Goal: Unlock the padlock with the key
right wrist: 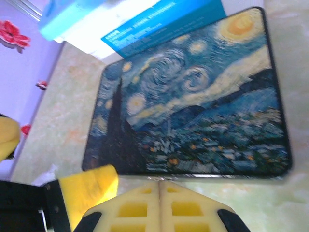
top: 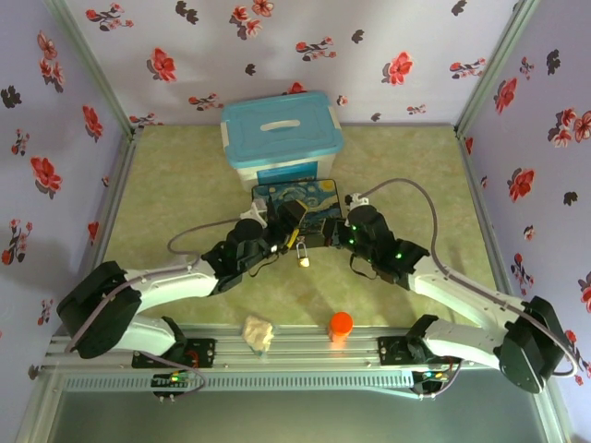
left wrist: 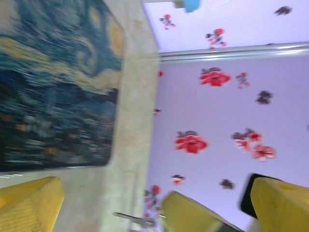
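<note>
The padlock [top: 302, 253] lies on the table [top: 185, 185] just ahead of the left hand [top: 284, 231], in the gap between that hand and the right hand [right wrist: 159, 191]. Its silver shackle points toward the painted tin [top: 300, 196] beyond the fingertips.

The left hand is spread wide, probably so it can close around the brass body and steady it.

The right hand's fingers are pressed together. In the left wrist view a thin metal sliver, seemingly the key [left wrist: 136, 220], juts from their tip. Pinching it that way would leave the blade free to aim at the keyhole, though I cannot make out the keyhole itself.

The padlock is not yet gripped, so I judge steadying it comes first.
</note>
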Motion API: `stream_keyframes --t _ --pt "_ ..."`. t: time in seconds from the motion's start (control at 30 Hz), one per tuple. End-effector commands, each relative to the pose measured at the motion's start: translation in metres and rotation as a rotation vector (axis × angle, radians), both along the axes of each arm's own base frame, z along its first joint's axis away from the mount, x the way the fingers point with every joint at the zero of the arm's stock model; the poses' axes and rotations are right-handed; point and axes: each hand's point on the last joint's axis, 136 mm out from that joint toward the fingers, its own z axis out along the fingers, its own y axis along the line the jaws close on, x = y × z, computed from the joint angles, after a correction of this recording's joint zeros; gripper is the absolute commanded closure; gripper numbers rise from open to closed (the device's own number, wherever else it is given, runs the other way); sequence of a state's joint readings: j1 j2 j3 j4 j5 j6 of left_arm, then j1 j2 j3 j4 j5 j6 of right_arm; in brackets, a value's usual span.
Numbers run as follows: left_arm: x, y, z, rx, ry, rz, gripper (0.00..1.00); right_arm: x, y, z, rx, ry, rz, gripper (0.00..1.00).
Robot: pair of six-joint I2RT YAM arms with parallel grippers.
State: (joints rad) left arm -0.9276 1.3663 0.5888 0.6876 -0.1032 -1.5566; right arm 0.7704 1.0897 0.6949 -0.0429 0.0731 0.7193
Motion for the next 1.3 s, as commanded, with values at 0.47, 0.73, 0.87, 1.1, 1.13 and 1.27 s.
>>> stream_keyframes --t 0.47,0.73,0.87,1.1,1.13,1.27 --pt "-0.005 -0.011 0.008 -0.321 0.173 0.064 0.0 0.01 0.07 0.037 0.125 -0.111 0.103 1.0" --pt "-0.004 0.0 0.008 -0.34 0.15 0.099 0.03 -0.007 0.078 0.024 0.163 -0.071 0.124 1.0" --pt "-0.004 0.004 0.008 -0.333 0.138 0.109 0.14 -0.014 0.072 0.015 0.142 -0.054 0.126 1.0" --pt "-0.003 0.012 0.004 -0.274 0.112 0.135 0.28 -0.023 0.054 0.01 0.117 -0.057 0.103 1.0" --pt "-0.003 0.012 0.004 -0.261 0.11 0.134 0.29 -0.023 0.052 0.009 0.107 -0.06 0.101 1.0" --pt "-0.002 0.011 0.006 -0.249 0.094 0.133 0.45 -0.024 0.05 0.008 0.09 -0.064 0.101 1.0"
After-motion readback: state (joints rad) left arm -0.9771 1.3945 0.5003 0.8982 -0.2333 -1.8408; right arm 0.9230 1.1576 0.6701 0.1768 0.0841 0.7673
